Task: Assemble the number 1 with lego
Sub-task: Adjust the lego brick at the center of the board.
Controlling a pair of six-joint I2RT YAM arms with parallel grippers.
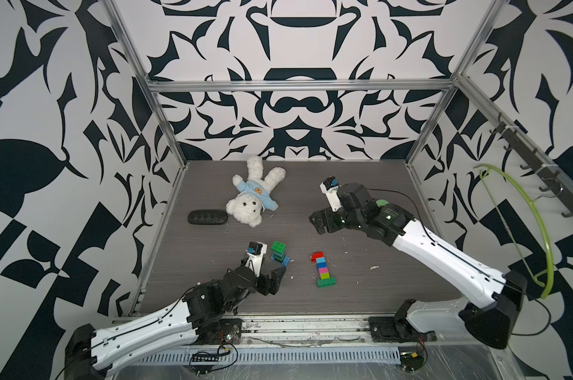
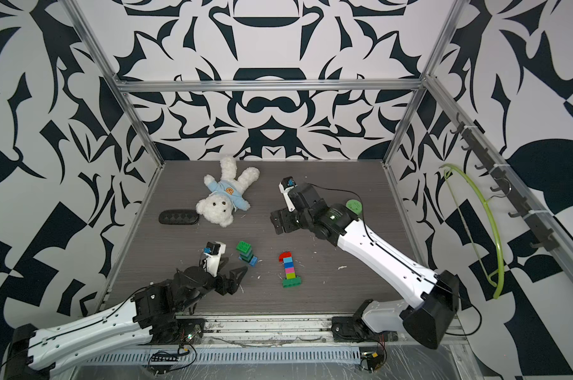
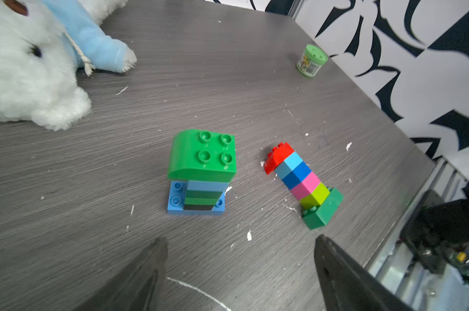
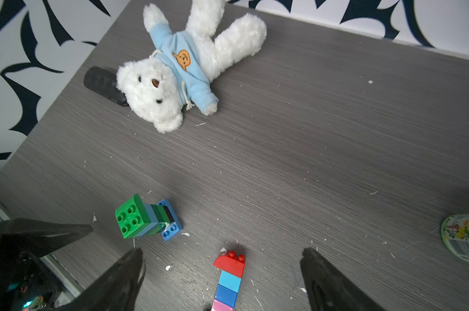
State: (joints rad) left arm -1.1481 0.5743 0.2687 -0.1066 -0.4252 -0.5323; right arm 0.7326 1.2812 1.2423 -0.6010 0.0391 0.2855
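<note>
Left wrist view is showing the lego figure (image 3: 303, 185) lying flat on the grey table (image 3: 228, 80), its bricks pressed into one straight line. A red curved brick (image 3: 277, 157) is capping one end, light blue, blue, pink and lime are following, and a wider green brick (image 3: 323, 208) is crossing the other end as a foot. Taking the back wall in both top views as twelve o'clock, the figure is lying just toward six o'clock of the table's middle, red end pointing to twelve. It is already reading as a numeral 1, so the assembly is looking finished or very nearly so.

At about nine o'clock of it, near but apart, a second lego stack (image 1: 279, 252) is standing upright (green curved brick on top, blue, green and black layers beneath, a blue base). Whether those bricks are meant to join the numeral I cannot tell.

The left gripper (image 3: 240, 249) is hovering between six and seven o'clock of that stack, jaws spread wide and holding nothing. The right gripper (image 1: 317, 223) is hanging at twelve o'clock of the numeral, apart from it, also wide and empty.

Further out, a white teddy bear (image 1: 250, 200) in a blue top is lying at eleven o'clock, with a black case (image 1: 208, 217) just beside its head. A green-lidded jar (image 2: 354, 206) is standing toward two o'clock, partly hidden by the right arm.
</note>
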